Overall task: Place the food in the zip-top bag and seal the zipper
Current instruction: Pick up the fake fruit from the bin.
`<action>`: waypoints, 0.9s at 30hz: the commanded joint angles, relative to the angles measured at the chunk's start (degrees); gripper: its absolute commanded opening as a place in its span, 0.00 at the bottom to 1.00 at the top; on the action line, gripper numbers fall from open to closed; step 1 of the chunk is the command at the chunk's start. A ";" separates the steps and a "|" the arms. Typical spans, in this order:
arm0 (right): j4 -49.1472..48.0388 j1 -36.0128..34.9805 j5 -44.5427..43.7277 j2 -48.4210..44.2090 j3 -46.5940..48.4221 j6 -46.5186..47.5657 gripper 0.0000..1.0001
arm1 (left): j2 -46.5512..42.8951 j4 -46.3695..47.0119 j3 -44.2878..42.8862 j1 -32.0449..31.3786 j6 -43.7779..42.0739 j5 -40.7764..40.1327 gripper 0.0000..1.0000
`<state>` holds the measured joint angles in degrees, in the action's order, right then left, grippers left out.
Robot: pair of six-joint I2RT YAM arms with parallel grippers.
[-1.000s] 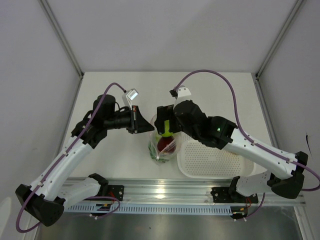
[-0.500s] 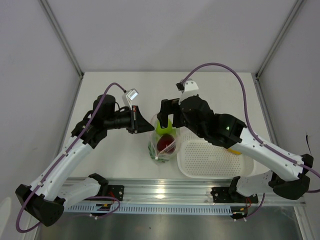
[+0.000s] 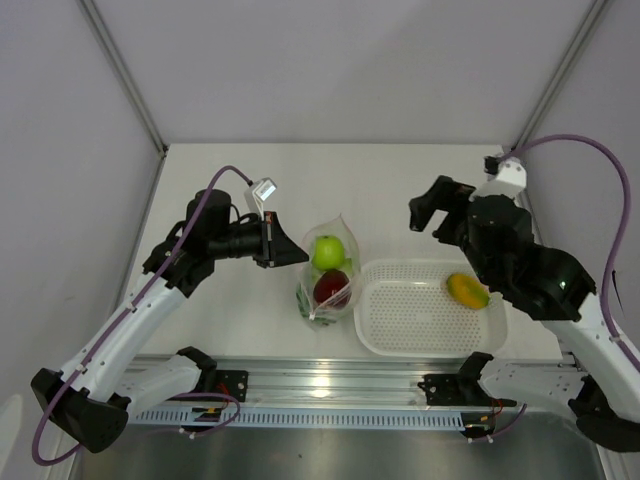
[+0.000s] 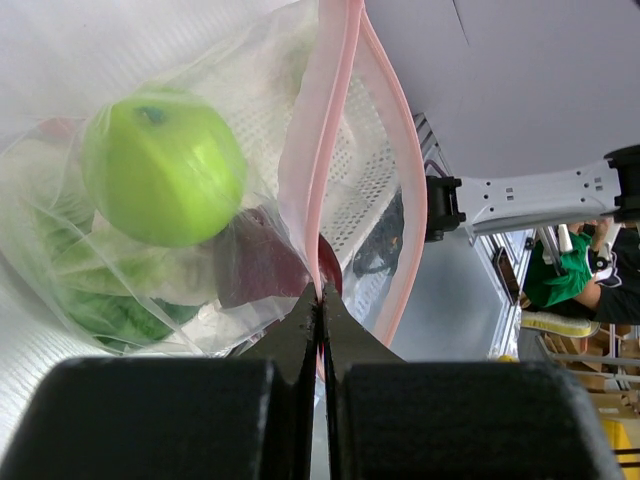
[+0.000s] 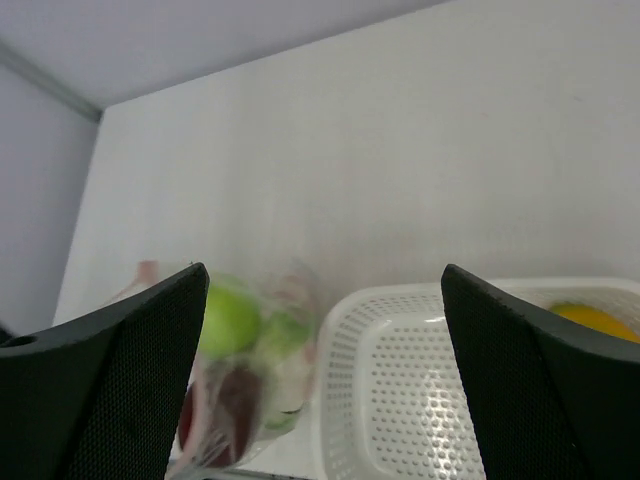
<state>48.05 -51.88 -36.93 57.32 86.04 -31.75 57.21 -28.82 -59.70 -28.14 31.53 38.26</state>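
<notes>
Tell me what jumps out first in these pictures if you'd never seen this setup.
The clear zip-top bag stands out mid-table, a green apple and a dark red apple inside, with the left pincer shut on its pink zipper. To its right, a lone yellow-orange fruit lies in the white basket, and the right pincer hangs open behind the basket.

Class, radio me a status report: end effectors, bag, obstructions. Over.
Left end effector shut on zipper. Right end effector open, empty. Bag unsealed, green apple, red apple inside; yellow-orange fruit in basket. Nothing blocking.
</notes>
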 commanded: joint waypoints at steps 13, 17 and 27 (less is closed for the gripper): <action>9.97 37.18 19.68 -9.24 -27.49 -15.89 1.00 | -0.43 2.10 -0.15 0.28 0.82 2.61 0.01; 8.90 46.33 25.67 -11.70 -34.78 -17.73 0.99 | -0.70 1.49 -0.15 0.28 0.47 2.26 0.01; 7.50 54.69 24.36 -10.04 -41.83 -22.30 0.96 | -0.35 2.63 0.64 0.28 0.99 2.96 0.01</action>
<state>57.80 1.96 -13.23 47.05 45.56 -51.72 57.21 -28.21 -59.48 -28.14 31.62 39.51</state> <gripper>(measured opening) 0.970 0.005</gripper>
